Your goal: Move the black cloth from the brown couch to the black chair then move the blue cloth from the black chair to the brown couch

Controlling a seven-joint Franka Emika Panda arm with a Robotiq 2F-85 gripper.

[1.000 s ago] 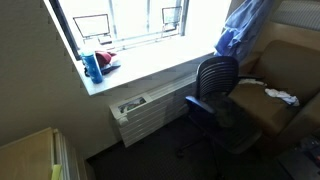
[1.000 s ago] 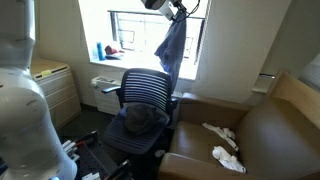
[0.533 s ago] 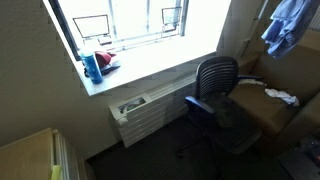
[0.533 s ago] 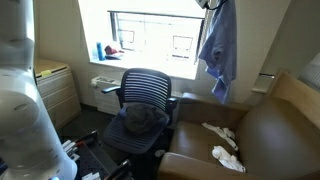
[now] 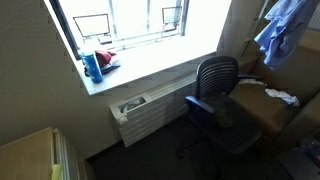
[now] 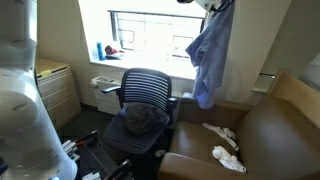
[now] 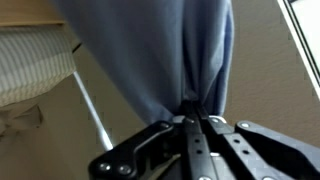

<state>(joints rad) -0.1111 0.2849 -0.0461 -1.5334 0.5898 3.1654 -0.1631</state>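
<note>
The blue cloth hangs in the air from my gripper, near the window and above the gap between the black chair and the brown couch. It also shows in an exterior view at the top right. In the wrist view my gripper is shut on the bunched top of the blue cloth. The black cloth lies crumpled on the black chair's seat. The black chair and brown couch show in both exterior views.
White rags lie on the couch seat, also visible in an exterior view. A radiator sits under the windowsill, which holds a blue bottle. A wooden cabinet stands by the wall.
The blue cloth was carried from above the chair toward the couch side, then swung slightly back toward the window. My gripper has stayed shut on it.
</note>
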